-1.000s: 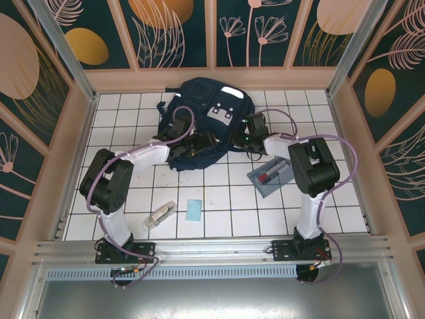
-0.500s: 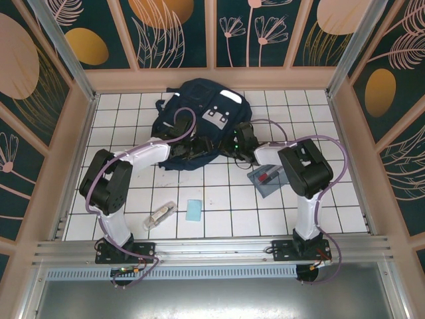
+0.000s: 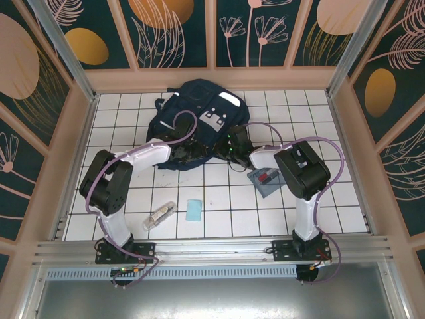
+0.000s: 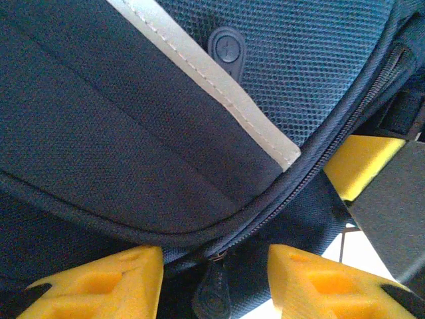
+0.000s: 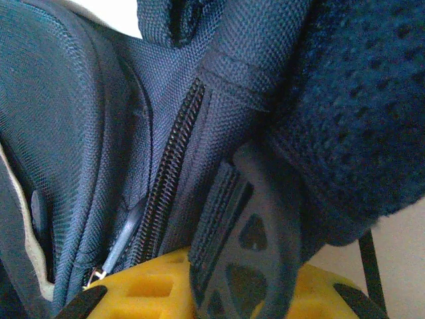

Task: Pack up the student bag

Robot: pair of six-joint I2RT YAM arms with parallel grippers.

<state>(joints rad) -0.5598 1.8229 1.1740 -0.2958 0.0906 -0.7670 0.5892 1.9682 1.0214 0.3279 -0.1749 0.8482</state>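
The student bag (image 3: 199, 116), dark navy with a white stripe and a grey patch, lies at the back middle of the tiled table. My left gripper (image 3: 192, 151) is at its near edge. In the left wrist view the yellow fingers (image 4: 99, 282) stand open on either side of a dark zipper pull (image 4: 214, 292) without touching it. My right gripper (image 3: 229, 147) presses against the bag's near right side. Its yellow fingers (image 5: 143, 292) are closing on a dark perforated strap piece (image 5: 255, 246) next to the zipper (image 5: 166, 179).
A grey pencil case (image 3: 267, 178) with red and black items lies beside the right arm. A light blue pad (image 3: 194, 211) and a small clear packet (image 3: 160, 215) sit near the front. Enclosure walls ring the table.
The right gripper has moved left to the bag's near edge and is closing on the strap piece. The left jaws have narrowed around the zipper pull. The bag has shifted slightly left.
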